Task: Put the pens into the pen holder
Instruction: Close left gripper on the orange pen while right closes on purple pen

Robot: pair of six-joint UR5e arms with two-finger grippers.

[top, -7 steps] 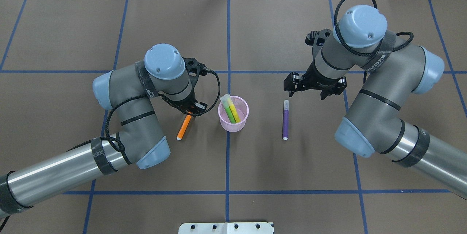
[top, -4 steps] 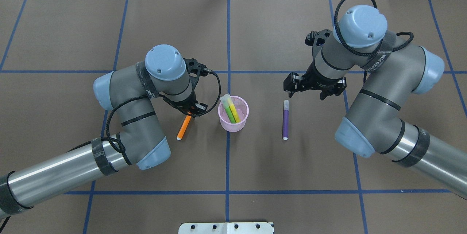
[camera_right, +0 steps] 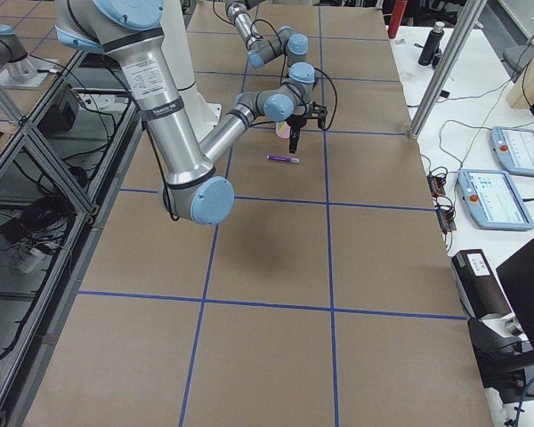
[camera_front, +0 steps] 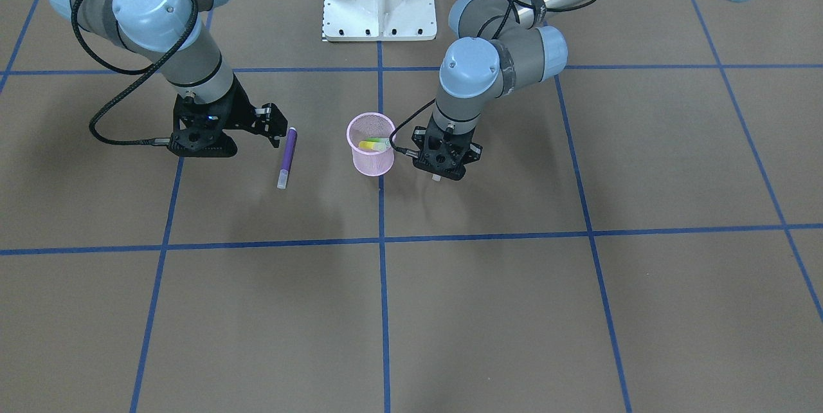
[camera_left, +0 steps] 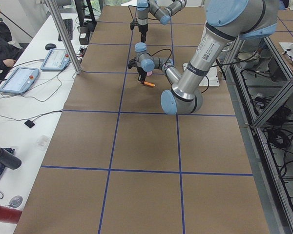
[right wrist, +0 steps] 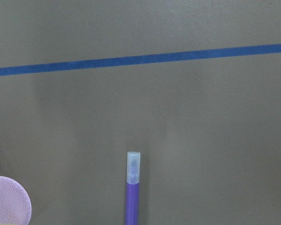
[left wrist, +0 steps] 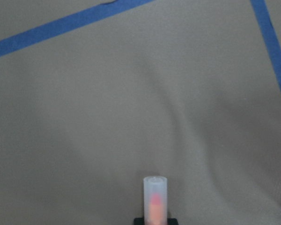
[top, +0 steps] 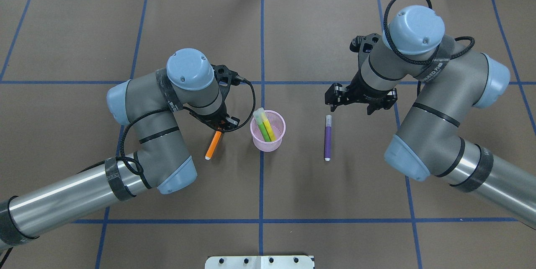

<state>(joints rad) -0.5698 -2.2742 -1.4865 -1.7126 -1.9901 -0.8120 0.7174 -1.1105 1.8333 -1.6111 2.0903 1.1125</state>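
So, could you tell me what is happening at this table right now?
The robot is collecting pens into a pink pen holder, which already holds a green pen and a yellow pen. The left hand seems closed on the orange pen beside the holder. The purple pen lies on the table, the right hand apparently open just beyond its cap end.

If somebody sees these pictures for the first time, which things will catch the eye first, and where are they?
The pink pen holder at the middle of the table draws the eye first, with a green pen and a yellow pen standing in it. Beside it the left hand grips an orange pen by one end, and a purple pen lies flat on the other side, near the right hand.
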